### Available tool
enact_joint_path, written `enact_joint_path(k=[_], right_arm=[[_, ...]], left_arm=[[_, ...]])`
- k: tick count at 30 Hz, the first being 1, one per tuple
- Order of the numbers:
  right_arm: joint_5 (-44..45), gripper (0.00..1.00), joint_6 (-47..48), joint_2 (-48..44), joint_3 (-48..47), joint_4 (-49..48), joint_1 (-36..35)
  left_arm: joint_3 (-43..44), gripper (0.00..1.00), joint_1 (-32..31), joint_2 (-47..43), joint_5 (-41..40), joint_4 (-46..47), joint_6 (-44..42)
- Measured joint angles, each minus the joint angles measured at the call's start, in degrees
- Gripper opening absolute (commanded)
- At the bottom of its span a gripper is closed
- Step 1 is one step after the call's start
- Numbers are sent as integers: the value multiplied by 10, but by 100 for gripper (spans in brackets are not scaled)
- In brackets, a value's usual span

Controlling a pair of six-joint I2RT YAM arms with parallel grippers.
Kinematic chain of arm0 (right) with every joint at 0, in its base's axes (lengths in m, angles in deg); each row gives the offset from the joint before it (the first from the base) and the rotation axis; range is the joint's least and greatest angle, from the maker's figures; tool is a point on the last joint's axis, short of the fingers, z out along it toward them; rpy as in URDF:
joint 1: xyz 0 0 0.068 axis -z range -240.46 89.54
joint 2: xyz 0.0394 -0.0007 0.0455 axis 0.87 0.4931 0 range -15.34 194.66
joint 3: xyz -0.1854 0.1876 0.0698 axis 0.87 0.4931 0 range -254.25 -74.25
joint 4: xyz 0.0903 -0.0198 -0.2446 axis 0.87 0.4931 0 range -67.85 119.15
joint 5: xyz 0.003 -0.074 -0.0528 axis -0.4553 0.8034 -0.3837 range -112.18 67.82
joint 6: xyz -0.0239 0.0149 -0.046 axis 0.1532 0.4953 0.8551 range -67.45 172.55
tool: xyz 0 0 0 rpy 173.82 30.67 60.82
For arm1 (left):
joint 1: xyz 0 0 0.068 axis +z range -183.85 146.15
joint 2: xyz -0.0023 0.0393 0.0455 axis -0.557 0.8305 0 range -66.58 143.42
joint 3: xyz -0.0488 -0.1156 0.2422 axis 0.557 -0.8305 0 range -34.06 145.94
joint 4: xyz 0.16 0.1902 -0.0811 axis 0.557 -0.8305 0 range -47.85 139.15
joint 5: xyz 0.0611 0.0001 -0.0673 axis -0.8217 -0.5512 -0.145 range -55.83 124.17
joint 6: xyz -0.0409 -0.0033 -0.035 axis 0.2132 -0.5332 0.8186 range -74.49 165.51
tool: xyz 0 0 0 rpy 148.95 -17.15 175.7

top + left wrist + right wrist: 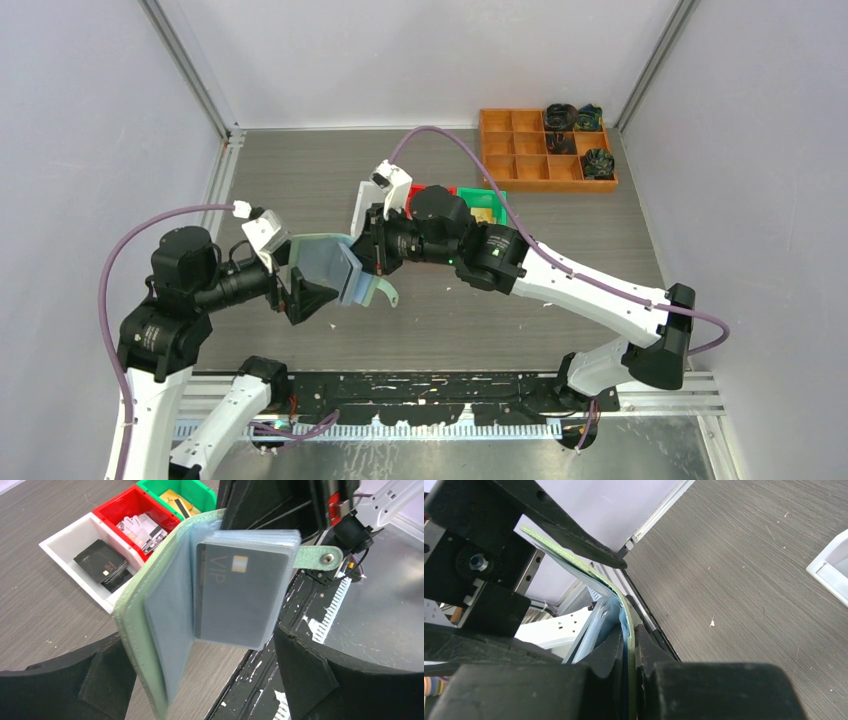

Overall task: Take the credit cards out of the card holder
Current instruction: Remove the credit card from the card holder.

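Mint-green card holder [134,630] hangs open above the table [40,610], its cover pinched in the nearly closed right tool [630,645]. Left tool [200,670] is spread wide and grips nothing. 1 VIP credit card [237,597] sits in a pocket.

The grey surface [300,180] carries an orange divided tray [548,186] at about one o'clock. A white bin [65,529], a red bin [115,500] and a green bin [202,492] sit touching in a row near centre, toward twelve.
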Motion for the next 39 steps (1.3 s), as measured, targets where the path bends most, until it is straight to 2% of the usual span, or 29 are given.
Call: enact_joint_path(k=[10, 25, 39], right_arm=[[22, 1, -4, 4, -3, 0, 0], [28, 1, -18, 15, -14, -3, 0], [42, 1, -20, 15, -14, -3, 0]], left_arm=[[-11, 100, 0, -2, 39, 17, 9], [-32, 96, 0, -8, -5, 47, 7], [-35, 84, 0, -22, -46, 57, 2]])
